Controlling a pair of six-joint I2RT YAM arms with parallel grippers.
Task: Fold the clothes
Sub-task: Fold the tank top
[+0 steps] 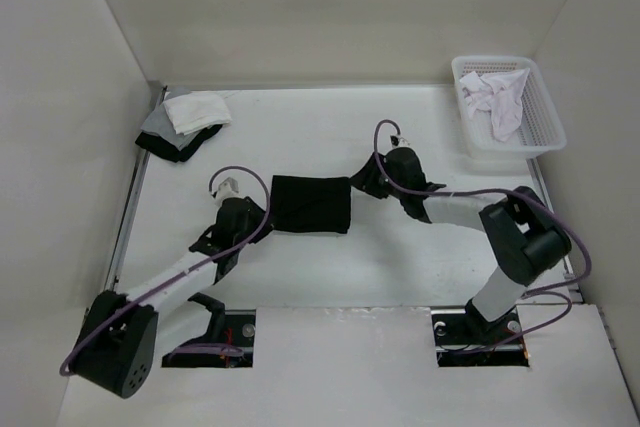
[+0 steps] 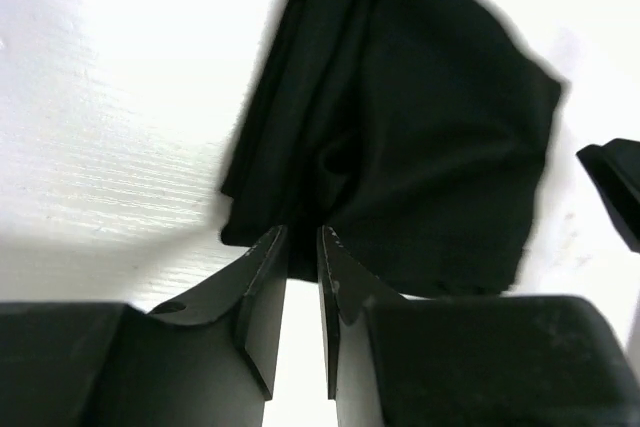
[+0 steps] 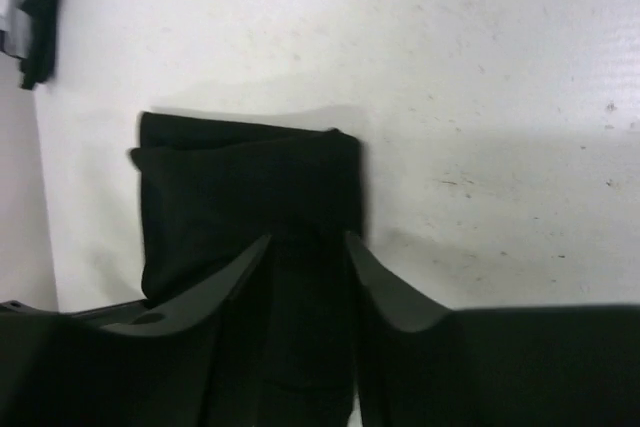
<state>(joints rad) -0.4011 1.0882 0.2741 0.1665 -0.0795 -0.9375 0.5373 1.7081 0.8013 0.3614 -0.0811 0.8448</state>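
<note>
Black shirt [image 1: 311,204]: folded into a compact rectangle, lying flat near the middle of the table [image 1: 300,137], between the two grippers.
Shirt seen close: in the left wrist view [image 2: 430,127] folds run along its left side. Its top is cut off by the frame, and black on black hides how many layers there are.
Left gripper [image 1: 268,217]: at the shirt's left edge. From above, its tips are lost against the dark cloth.
Left fingers [image 2: 262,287]: a narrow slot apart, with white table showing through the gap. The tips sit right at the cloth's edge, and whether they touch it I cannot tell.
Right gripper [image 1: 360,184]: at the shirt's right edge, its tips hard to pick out from above.
Right fingers [image 3: 390,292]: spread well apart over the shirt [image 3: 250,187], clasping nothing. The cloth runs on between them into shadow.
Basket [image 1: 548,117]: far right corner, well apart from the shirt, with a crumpled white garment [image 1: 497,99] inside.
Pile of cloths [image 1: 182,122]: far left corner, white lying over grey and black. The right wrist view catches only a blurred sliver of it [image 3: 30,17] at the frame's edge.
</note>
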